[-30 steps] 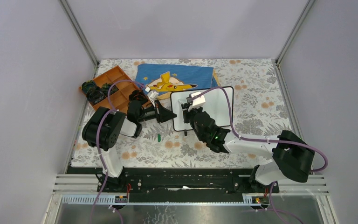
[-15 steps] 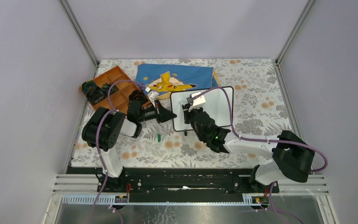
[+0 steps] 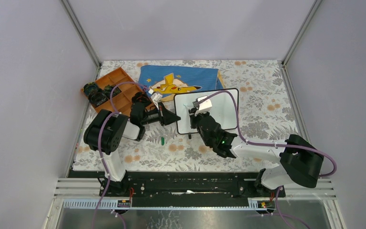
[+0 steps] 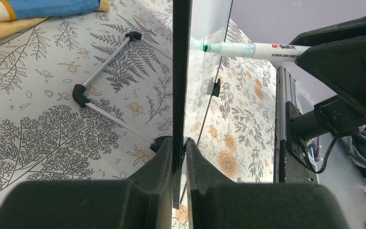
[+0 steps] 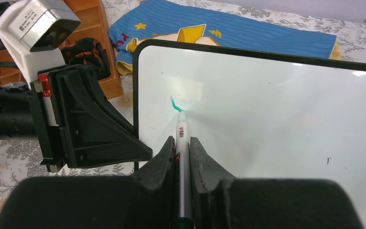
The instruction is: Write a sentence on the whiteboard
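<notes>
Step in hand: first letter of sentence, only a short green stroke (image 5: pixel 174 104) down. Right gripper (image 5: pixel 182 143) clamped on marker (image 5: pixel 181 125), tip touching whiteboard (image 5: pixel 276 119) just ahead. Left gripper (image 4: pixel 178 143) pinching board's edge between its fingers. Next: steady drag, light pressure, firm brace.

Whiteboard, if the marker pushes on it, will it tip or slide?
Probably stiff: the whiteboard looks thin, flat and framed. Standing on slim wire feet, it seems apt to tip, though the left gripper holds its edge between its jaws. Its glossy face likely lets the marker glide.
</notes>
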